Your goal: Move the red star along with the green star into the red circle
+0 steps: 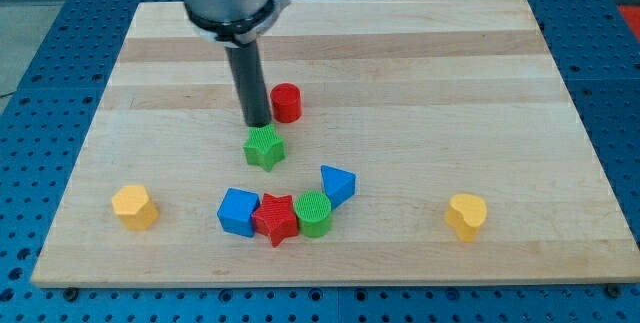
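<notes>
Single camera view, wooden desk on a blue perforated base.

My tip sits at the lower end of the dark rod, which comes down from the grey housing at the view's top. There is no end effector on this arm, so no open or closed state applies; the rod grasps nothing.

The tip is just above the green star in the view, at its upper edge; I cannot tell whether they touch. The red circle, a short red cylinder, stands just to the view's right of the tip and slightly higher in the view, close to the rod but apart from it. Green star and red circle are near each other, not touching.

The red star lies well below the green star, toward the view's bottom, in a tight cluster. On its left is a blue cube, touching it. On its right is a green cylinder, also touching it. A blue triangular block sits up and right of the green cylinder, right against it.

Two yellow blocks lie well apart from everything: a yellow one near the left edge, a yellow heart toward the right. The left one's shape is not clear to me.
</notes>
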